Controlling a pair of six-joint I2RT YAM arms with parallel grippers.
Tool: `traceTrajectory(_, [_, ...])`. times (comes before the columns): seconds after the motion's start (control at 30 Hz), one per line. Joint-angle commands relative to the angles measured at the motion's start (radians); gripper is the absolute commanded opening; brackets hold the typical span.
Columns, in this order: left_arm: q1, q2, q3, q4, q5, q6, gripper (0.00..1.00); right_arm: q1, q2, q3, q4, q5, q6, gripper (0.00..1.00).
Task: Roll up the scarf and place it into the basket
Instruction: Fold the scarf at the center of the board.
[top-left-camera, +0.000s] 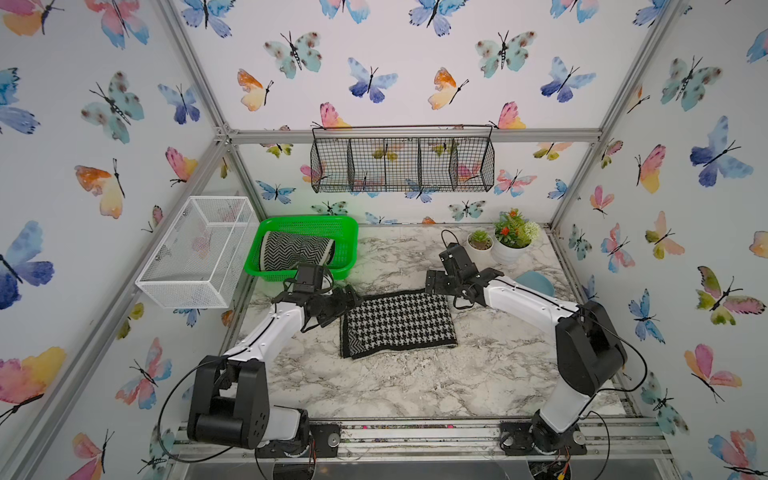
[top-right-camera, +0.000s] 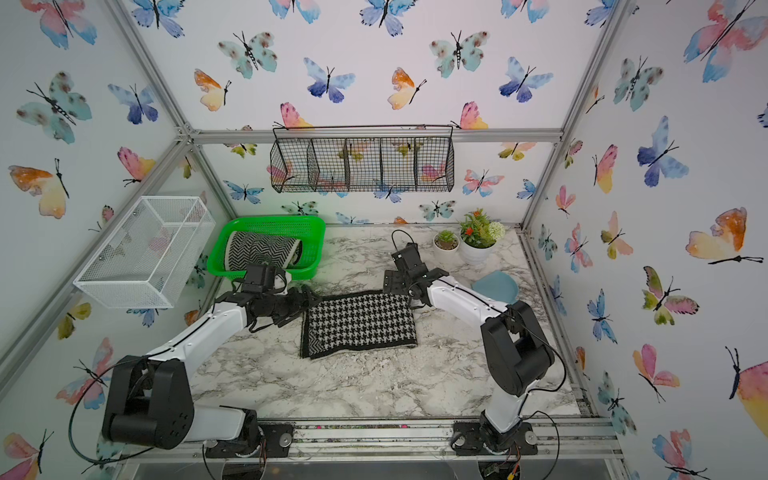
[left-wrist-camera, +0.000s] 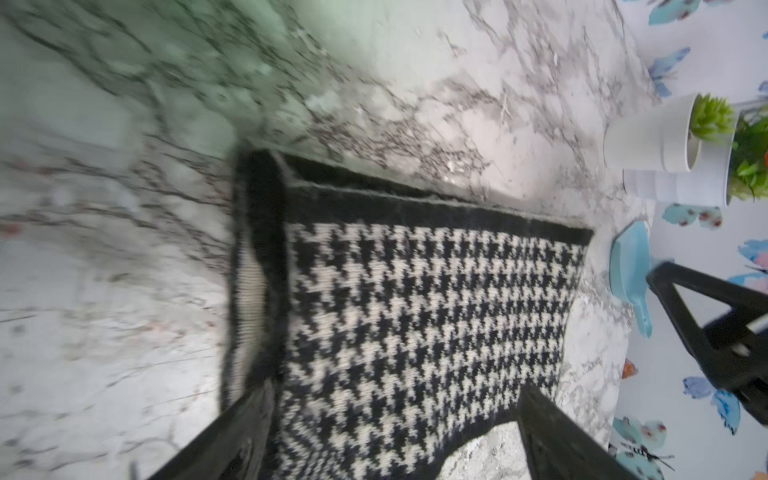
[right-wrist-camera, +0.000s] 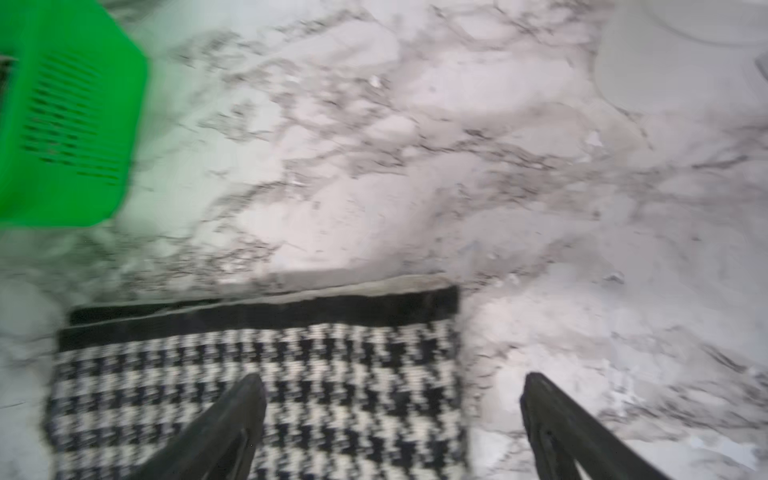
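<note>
Worktop (top-left-camera: 415, 390): marble print, with the two arm bases at the bottom edge of both top views. Scarf (top-left-camera: 399, 324): houndstooth with a black border, lying flat and folded at frame centre, not rolled and not in the basket (top-left-camera: 351, 249). A herringbone layer shows at its lower left corner. Left tool (top-left-camera: 353, 299) is at the scarf's upper left corner. In the left wrist view the left tool (left-wrist-camera: 397, 388) is spread wide, its fingers (left-wrist-camera: 237, 428) to either side of the cloth (left-wrist-camera: 415, 311), pinching nothing. That view is blurred, so contact with the cloth cannot be told. Right tool (top-left-camera: 434, 286) is at the scarf's upper right corner. In the right wrist view the right tool (right-wrist-camera: 392, 378) is also spread wide, one finger over the houndstooth (right-wrist-camera: 257, 374) and one over bare worktop, gripping nothing. Dish (top-left-camera: 536, 282): pale blue, right of the right arm and partly hidden behind it. The basket is green and sits at the upper left of the worktop, just above the left tool in frame and apart from the flat scarf. A rolled scarf (top-left-camera: 295, 249) lies inside it, herringbone side out, along the basket's length. Both top views agree on scarf (top-right-camera: 359, 324) and basket (top-right-camera: 318, 249). Small pot (top-left-camera: 480, 245) and big pot (top-left-camera: 509, 255), both white with plants, stand just beside each other at the upper right of the worktop. Mesh box (top-left-camera: 195, 253): white, on the left wall, left of the basket. Rack (top-left-camera: 403, 164): black wire, five compartments, on the rear wall at upper centre.
</note>
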Motion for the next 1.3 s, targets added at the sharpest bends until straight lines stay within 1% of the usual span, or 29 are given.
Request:
traceTrajectory(0.0, [-0.014, 0.036, 0.013, 0.013, 0.004, -0.032, 0.92, 0.008, 0.051, -0.020, -0.063, 0.003, -0.050, 0.98])
traceTrajectory(0.07, [-0.014, 0.033, 0.005, -0.022, -0.042, -0.021, 0.91, 0.003, 0.062, -0.034, -0.035, -0.012, -0.044, 0.98])
traceTrajectory(0.2, [-0.016, -0.020, -0.070, -0.011, -0.018, -0.027, 0.88, -0.015, 0.097, -0.038, 0.000, -0.029, -0.038, 0.98])
traceTrajectory(0.37, [-0.019, -0.048, -0.131, -0.005, -0.012, -0.015, 0.85, -0.042, 0.132, -0.021, 0.023, -0.048, -0.037, 0.98])
traceTrajectory(0.57, [-0.027, -0.017, -0.166, 0.028, -0.012, -0.016, 0.82, -0.063, 0.163, 0.014, 0.025, -0.080, -0.042, 0.98])
traceTrajectory(0.73, [-0.037, 0.009, -0.168, 0.057, 0.007, -0.016, 0.74, -0.064, 0.155, 0.007, 0.036, -0.093, -0.036, 0.98])
traceTrajectory(1.03, [-0.040, 0.052, -0.165, 0.069, -0.010, -0.005, 0.70, -0.063, 0.157, 0.024, 0.034, -0.100, -0.036, 0.98])
traceTrajectory(1.07, [-0.041, 0.057, -0.165, 0.074, -0.010, -0.005, 0.68, -0.064, 0.156, 0.028, 0.032, -0.097, -0.036, 0.98])
traceTrajectory(1.13, [-0.040, 0.066, -0.164, 0.086, -0.007, -0.004, 0.56, -0.065, 0.159, 0.038, 0.029, -0.088, -0.038, 0.98])
traceTrajectory(1.27, [-0.041, 0.068, -0.142, 0.095, 0.022, -0.004, 0.20, -0.069, 0.165, 0.057, 0.022, -0.091, -0.039, 0.98])
